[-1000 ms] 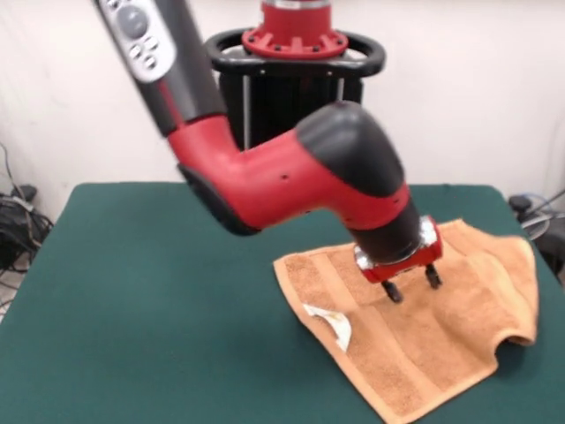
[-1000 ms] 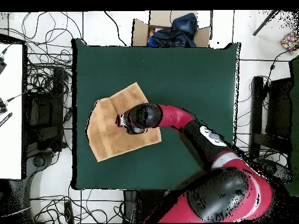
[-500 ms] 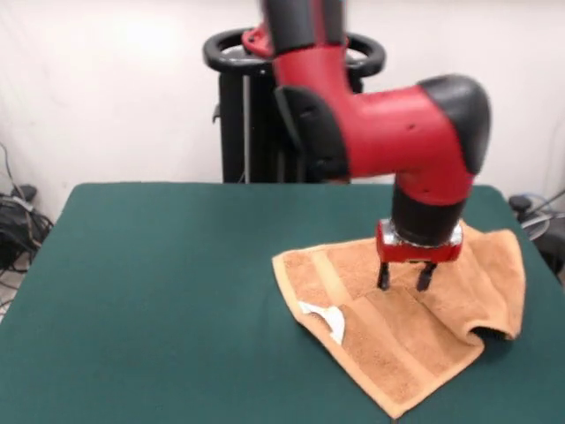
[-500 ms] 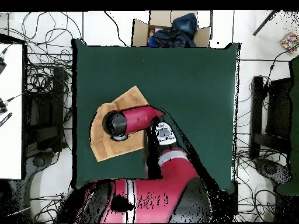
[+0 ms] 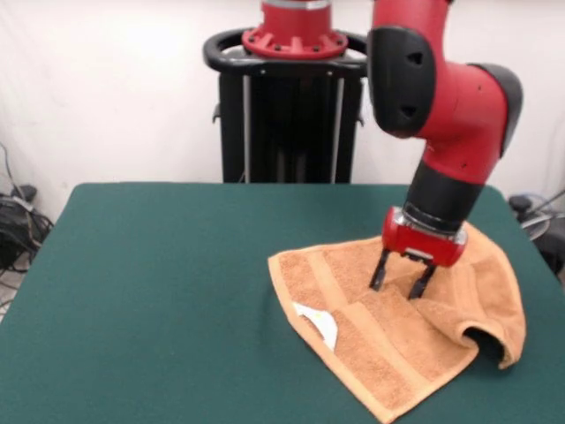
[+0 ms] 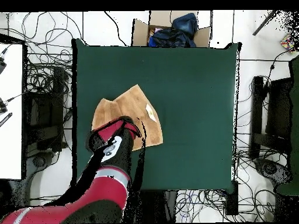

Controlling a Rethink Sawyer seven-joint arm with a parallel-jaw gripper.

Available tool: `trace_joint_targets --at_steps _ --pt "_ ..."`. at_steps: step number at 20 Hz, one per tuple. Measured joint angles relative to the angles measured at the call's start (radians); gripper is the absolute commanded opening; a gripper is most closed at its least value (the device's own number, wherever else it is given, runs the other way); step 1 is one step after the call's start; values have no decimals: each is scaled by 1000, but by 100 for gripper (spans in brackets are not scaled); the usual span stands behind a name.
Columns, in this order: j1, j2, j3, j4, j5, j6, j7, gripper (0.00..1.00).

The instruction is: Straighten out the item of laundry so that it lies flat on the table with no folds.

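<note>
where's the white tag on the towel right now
In the front view the white tag lies on the towel's near left edge, left of and below the open claw.

Glossy red arm (image 5: pixel 450 88) with black joints, red-collared black-fingered tool (image 5: pixel 399 281).

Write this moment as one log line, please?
gripper: open, tips on towel | towel: right edge curled over, not flat | tag: showing | table: towel on right part
</note>
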Motion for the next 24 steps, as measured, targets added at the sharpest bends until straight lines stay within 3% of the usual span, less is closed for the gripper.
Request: trace_joint_targets --at_steps 5,14,20,24 --pt "-21 30 -88 -1 0 -76 46 100" --pt "-140 32 -153 -1 0 -72 46 100" --pt "-198 15 -144 0 0 -40 46 100" --pt "-287 -46 -64 10 0 31 31 100"
